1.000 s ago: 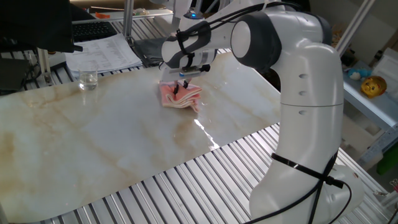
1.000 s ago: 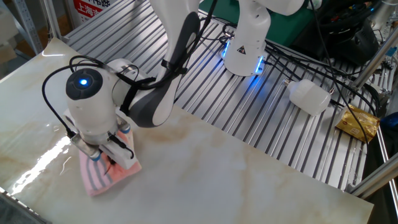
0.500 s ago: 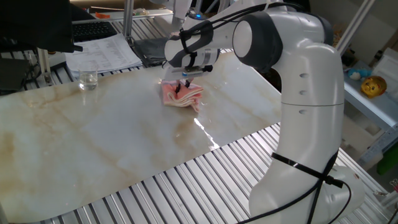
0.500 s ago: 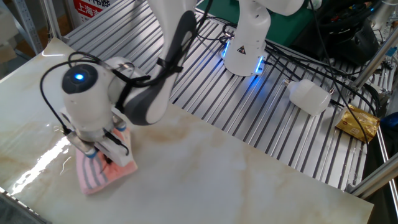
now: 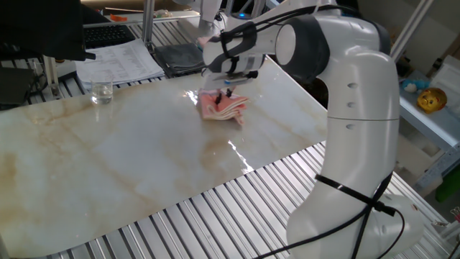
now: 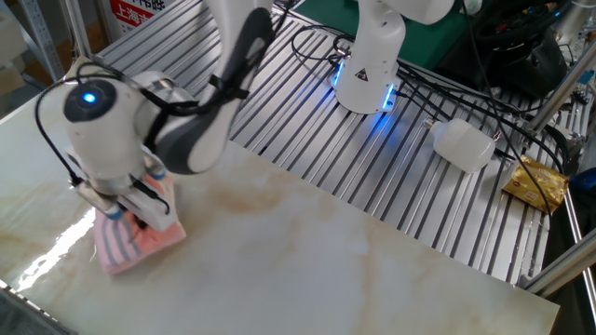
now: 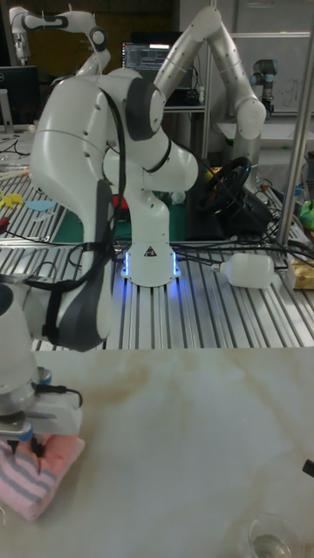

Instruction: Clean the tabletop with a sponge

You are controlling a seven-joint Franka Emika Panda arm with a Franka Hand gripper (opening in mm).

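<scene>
The salmon-pink sponge (image 5: 223,108) (image 6: 126,247) (image 7: 39,475), with grey-and-white stripes along one edge, lies on the cream marble tabletop (image 5: 129,155) (image 6: 326,270) (image 7: 192,436). My gripper (image 5: 227,92) (image 6: 130,207) (image 7: 24,443) points straight down onto its top and is shut on the sponge, pressing it against the slab. The fingertips are mostly buried in the folds. The sponge sits toward the slab's far edge in one fixed view and at the left edge in the tall fixed view.
A glass (image 5: 101,91) (image 7: 266,534) stands on the slab. A dark grey folded cloth (image 5: 180,57) and papers (image 5: 118,61) lie on the metal slats beyond. A white plastic bottle (image 6: 463,144) (image 7: 253,272) and a yellow packet (image 6: 535,181) rest on the slats near the arm's base (image 6: 368,65).
My gripper has slid the sponge across the tabletop, to the right in one fixed view and to the left in the other, keeping hold of it.
</scene>
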